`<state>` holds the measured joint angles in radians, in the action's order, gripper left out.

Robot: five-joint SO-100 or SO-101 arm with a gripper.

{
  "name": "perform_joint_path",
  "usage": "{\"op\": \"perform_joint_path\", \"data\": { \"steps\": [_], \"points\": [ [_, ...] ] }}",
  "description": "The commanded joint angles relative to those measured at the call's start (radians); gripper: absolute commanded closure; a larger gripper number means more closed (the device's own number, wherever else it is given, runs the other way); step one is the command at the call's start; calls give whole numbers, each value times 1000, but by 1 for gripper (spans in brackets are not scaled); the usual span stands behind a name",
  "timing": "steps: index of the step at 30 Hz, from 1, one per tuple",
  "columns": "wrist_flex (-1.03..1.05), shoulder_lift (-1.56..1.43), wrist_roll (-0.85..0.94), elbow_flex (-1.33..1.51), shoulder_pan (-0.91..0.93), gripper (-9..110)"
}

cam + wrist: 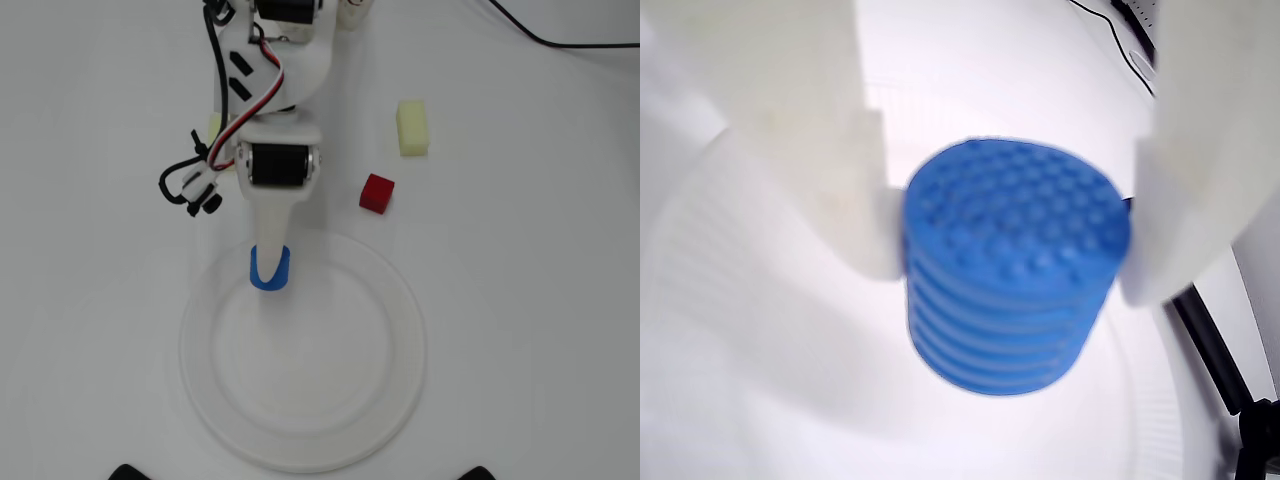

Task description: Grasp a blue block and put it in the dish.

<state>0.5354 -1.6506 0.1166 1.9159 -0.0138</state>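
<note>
The gripper (pixel 1015 250) pinches the blue block (pixel 1012 265) just inside the dish (pixel 400 370) rim; it should carry it toward the dish's centre, lower, then release.

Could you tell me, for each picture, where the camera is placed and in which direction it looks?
Overhead view: fixed above the table, looking straight down; it shows the white arm entering from the top edge, the dish, a red cube and a pale yellow block.
Wrist view: rides on the arm, looking along the end effector toward the dish; both white fingers show, pressed on the blue block.
Shared: the blue block, the end effector and the dish.
</note>
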Motion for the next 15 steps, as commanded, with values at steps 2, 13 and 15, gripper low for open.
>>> {"op": "perform_joint_path", "data": {
  "steps": [2, 13, 15],
  "points": [
    [-12, 91, -23, -126, -11, 101],
    [-11, 179, 9, -147, -23, 100],
    [-8, 181, 12, -147, -21, 98]
  ]
}}
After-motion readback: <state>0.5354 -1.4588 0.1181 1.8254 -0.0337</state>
